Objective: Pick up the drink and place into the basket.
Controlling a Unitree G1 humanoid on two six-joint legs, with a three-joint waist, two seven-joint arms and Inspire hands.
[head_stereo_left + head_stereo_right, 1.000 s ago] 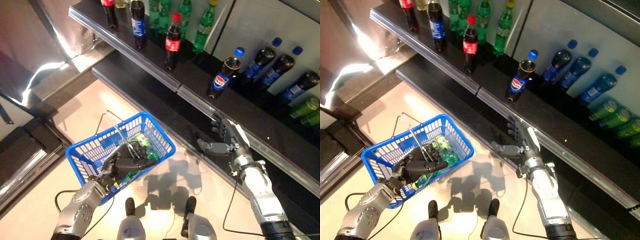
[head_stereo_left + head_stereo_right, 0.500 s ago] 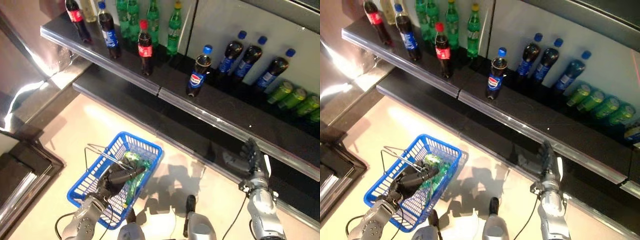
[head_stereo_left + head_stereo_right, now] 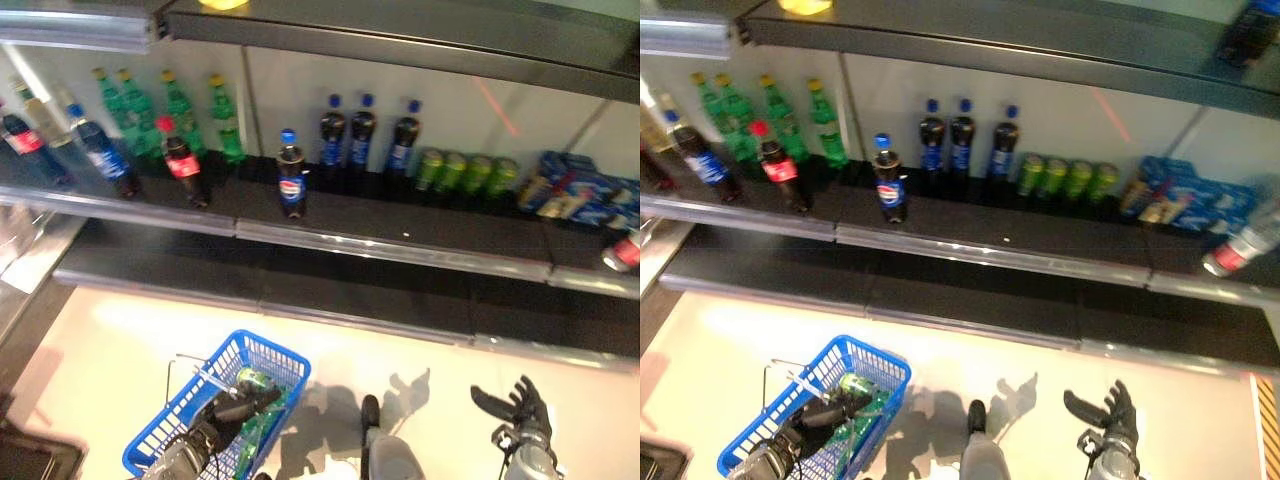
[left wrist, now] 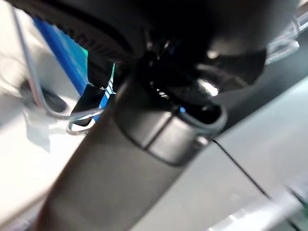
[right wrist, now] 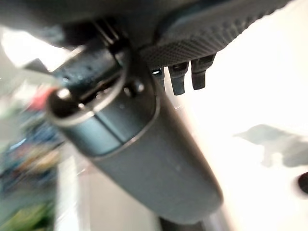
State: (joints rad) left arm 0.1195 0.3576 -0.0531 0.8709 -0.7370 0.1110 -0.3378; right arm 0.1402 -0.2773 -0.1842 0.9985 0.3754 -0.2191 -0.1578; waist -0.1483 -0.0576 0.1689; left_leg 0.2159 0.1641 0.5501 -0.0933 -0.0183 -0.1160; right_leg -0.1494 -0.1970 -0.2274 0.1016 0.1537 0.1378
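Observation:
My left hand is shut on the thin wire handles of the blue basket, which hangs low at the left with green drinks in it. The basket also shows in the right eye view and its blue wall in the left wrist view. My right hand is open and empty at the lower right, well below the shelves. A dark cola bottle with a blue cap stands alone at the front of the shelf.
The shelf carries green bottles, a red-capped cola bottle, dark blue-capped bottles, green cans, blue packs and a bottle standing at the right end. A lower shelf runs beneath it.
The camera has tilted up and swung right, so the shelves now run level across the view. My right hand has dropped lower and away from the shelf edge. The basket stays held.

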